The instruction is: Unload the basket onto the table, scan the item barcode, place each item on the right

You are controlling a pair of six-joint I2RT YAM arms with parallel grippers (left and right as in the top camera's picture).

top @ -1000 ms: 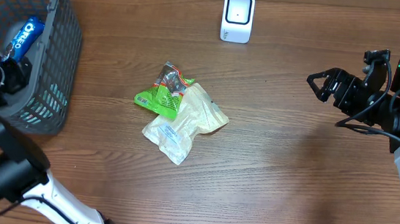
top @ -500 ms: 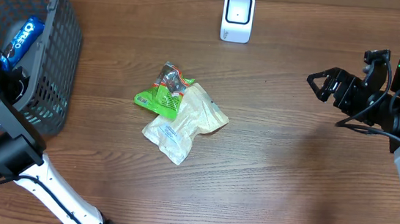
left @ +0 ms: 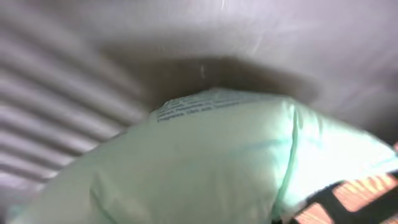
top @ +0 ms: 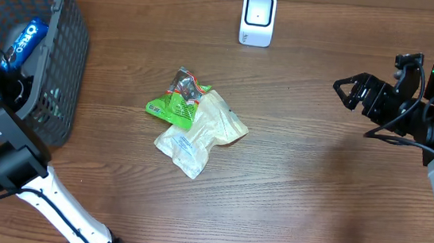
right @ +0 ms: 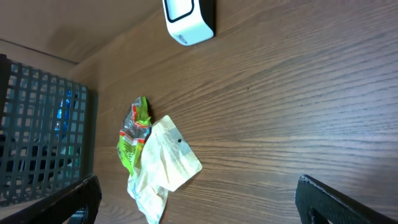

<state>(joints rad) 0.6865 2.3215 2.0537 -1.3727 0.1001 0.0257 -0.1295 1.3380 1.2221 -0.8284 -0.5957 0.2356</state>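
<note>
At the tabletop's point(top: 299, 185) far left corner stands the basket point(top: 65, 57), my left claw point(top: 14, 88) down inside it, close to a pale green bag point(left: 205, 162); I can't tell its grip. By the right edge my right claw point(top: 352, 91) hangs wide open, empty.

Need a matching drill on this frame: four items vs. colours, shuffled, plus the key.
Items:
1. scanner
2. Oreo pack
3. packet touching the pale bag
4. basket

Colours:
a. green
b. dark grey
c. white
d. blue

Pairs: 1-c, 2-d, 3-a, 4-b
</note>
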